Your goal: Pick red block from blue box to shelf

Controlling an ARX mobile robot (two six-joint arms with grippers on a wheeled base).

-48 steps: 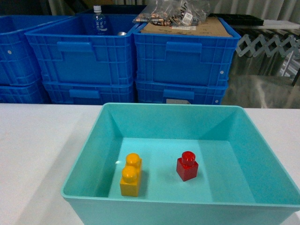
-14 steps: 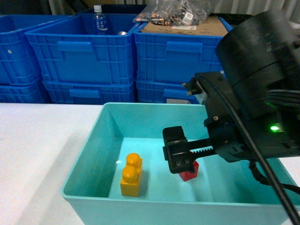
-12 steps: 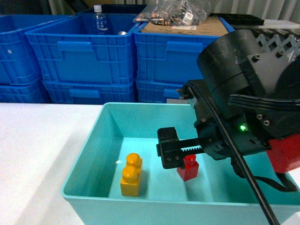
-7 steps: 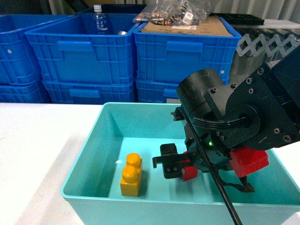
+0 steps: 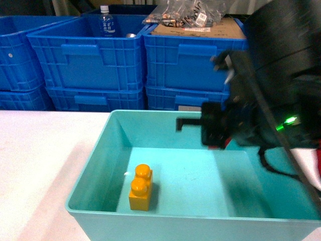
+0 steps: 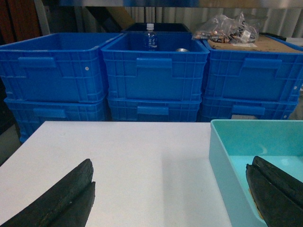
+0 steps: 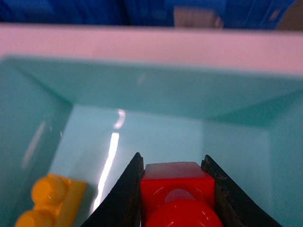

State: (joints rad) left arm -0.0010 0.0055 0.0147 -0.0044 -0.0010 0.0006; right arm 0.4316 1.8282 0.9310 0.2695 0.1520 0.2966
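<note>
Above the blue box (image 5: 95, 165), your right gripper (image 7: 174, 189) has its jaws clamped on the red block (image 7: 177, 187) — the lift step. Next, carry it clear of the rim toward the shelf; left gripper (image 6: 170, 198) idles, jaws apart.

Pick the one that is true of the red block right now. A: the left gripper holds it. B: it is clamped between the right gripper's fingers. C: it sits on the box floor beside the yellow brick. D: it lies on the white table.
B: the right wrist view shows the red block squeezed between the right gripper's two dark fingers, above the box floor.
</note>
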